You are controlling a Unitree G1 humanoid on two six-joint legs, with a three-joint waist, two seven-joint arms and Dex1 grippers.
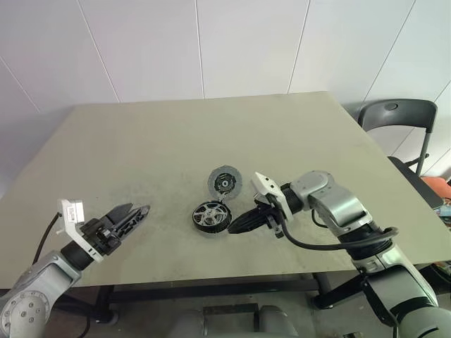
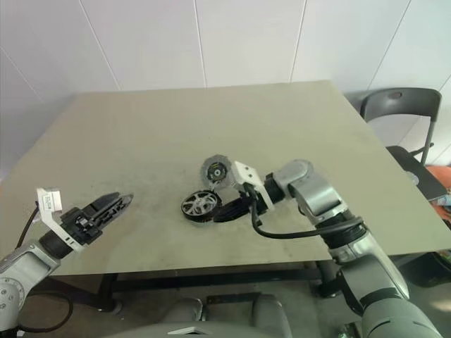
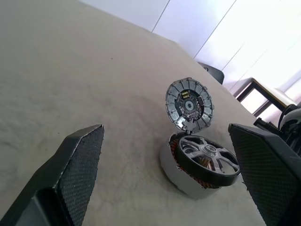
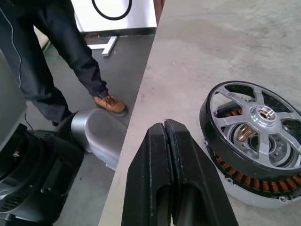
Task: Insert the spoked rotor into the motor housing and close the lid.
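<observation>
The motor housing (image 3: 181, 175), a short silver cup with coppery windings, stands mid-table. The spoked rotor (image 1: 211, 215), a black ring with silver spokes, sits in its top and rises slightly tilted above the rim. The lid (image 1: 225, 183) stands upright just behind the housing, its inner face with a dark hub showing. My right gripper (image 1: 237, 225) is shut with nothing in it, tips just right of the housing and apart from the rotor (image 4: 256, 120). My left gripper (image 1: 138, 212) is open and empty, well left of the housing near the table's front edge.
The grey table (image 1: 141, 141) carries only the motor parts. A dark chair (image 1: 394, 116) stands past the table's right far corner. A person's legs (image 4: 70, 52) stand on the floor beyond the table's edge in the right wrist view.
</observation>
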